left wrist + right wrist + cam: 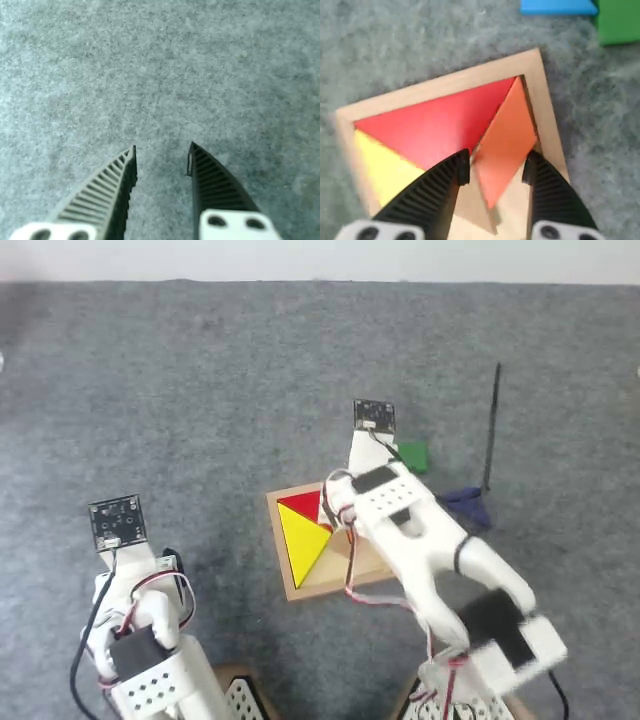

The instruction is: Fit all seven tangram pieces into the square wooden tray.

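Tray (300, 590) lies well right of my left gripper (162, 152), which hangs spread and empty over carpet (150, 60). Yellow triangle (300, 540) and red triangle (303, 505) are seated. My right gripper (496, 162) pinches the orange piece (507, 130), tilted, its long axis pointing away from the jaws beside the red.

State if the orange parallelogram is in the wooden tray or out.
In: the orange parallelogram lies inside the square wooden tray, beside the red triangle, between the right claw's fingers.
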Controlling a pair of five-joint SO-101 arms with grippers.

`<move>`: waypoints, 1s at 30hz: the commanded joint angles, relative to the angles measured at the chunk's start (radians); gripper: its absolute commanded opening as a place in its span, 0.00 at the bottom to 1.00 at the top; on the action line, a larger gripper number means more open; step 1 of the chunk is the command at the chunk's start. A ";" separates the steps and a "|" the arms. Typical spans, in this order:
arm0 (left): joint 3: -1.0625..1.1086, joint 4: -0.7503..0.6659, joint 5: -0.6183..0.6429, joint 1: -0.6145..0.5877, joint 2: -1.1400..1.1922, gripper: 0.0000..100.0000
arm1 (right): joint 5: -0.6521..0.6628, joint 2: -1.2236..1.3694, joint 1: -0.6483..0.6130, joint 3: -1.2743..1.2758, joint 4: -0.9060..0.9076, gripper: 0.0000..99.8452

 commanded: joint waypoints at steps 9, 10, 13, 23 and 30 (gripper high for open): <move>-0.004 0.005 0.008 -0.008 -0.018 0.17 | -0.060 0.119 0.050 -0.157 0.128 0.18; -0.004 0.005 0.008 -0.008 -0.018 0.17 | -0.058 0.117 0.067 -0.158 0.136 0.18; -0.004 0.005 0.008 -0.008 -0.018 0.17 | -0.058 0.119 0.104 -0.158 0.143 0.17; -0.004 0.005 0.008 -0.008 -0.018 0.17 | -0.052 0.117 0.116 -0.189 0.189 0.12; -0.004 0.005 0.008 -0.008 -0.018 0.17 | -0.052 0.119 0.117 -0.218 0.209 0.20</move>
